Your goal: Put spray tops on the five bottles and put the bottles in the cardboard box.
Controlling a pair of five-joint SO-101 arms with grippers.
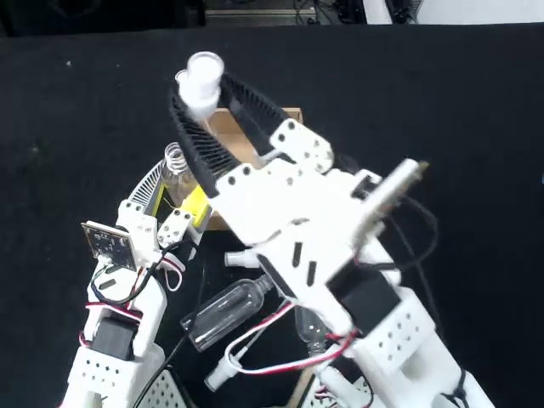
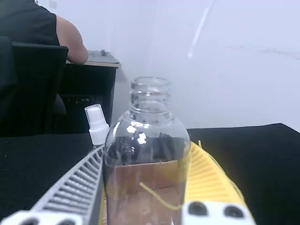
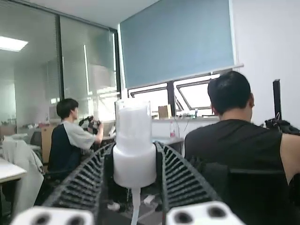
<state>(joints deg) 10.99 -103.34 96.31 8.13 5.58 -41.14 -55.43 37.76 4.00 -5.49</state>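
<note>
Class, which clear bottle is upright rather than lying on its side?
The uncapped bottle gripped in the left hand, neck pointing up. The bottle between the arms lies on its side on the black table.

Uncapped clear bottle upright by cardboard box; white spray top aloft.

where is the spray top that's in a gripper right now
In the high view the spray top sits clamped in the right gripper, raised by the cardboard box's far left corner, just beyond the uncapped bottle held in the left gripper.
</note>
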